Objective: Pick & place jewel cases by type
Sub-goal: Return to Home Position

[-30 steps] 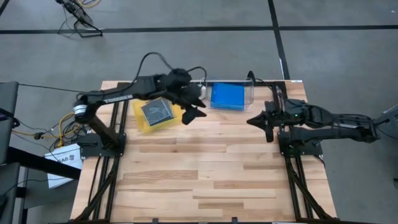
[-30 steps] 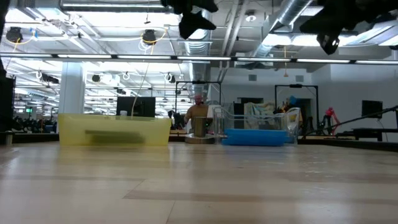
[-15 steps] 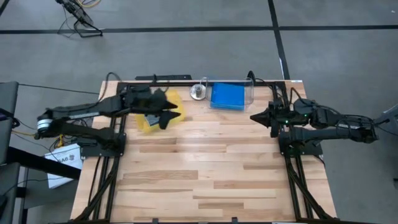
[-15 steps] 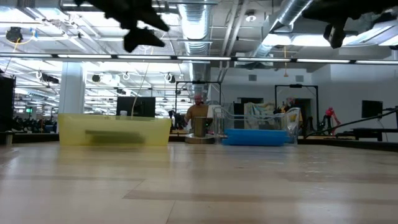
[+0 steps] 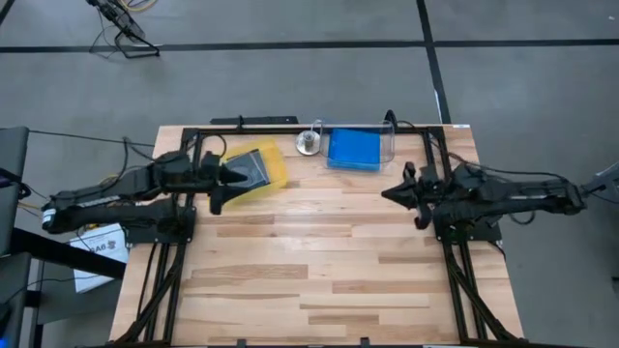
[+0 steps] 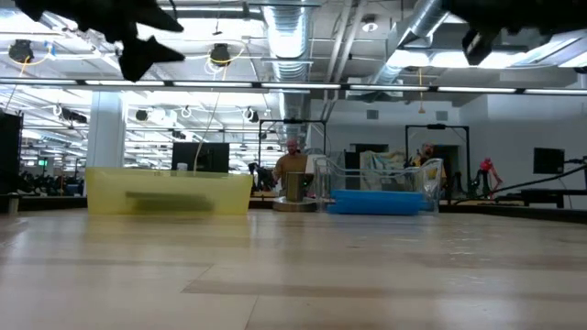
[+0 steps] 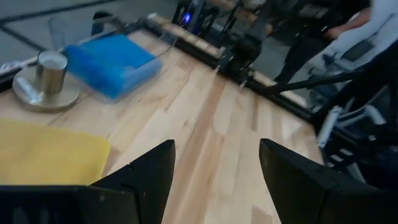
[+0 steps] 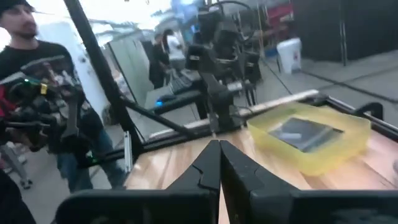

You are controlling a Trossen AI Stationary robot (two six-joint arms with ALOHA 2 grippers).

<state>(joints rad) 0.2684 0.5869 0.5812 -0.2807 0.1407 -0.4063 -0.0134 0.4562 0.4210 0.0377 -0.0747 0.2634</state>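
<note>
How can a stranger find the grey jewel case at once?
At the far edge of the table, a yellow tray sits left of a clear tub. The grey jewel case lies in the tray, whereas the tub holds bright blue cases.

in the high view, the lower and middle table [image 5: 319,280] lay bare, open to pass. along the upper edge stood a yellow tray [image 5: 275,168], a small metal cylinder [image 5: 309,143] and a clear tub [image 5: 389,145], narrow gaps between. the left gripper [image 5: 222,186] hung over the tray's left end.
</note>
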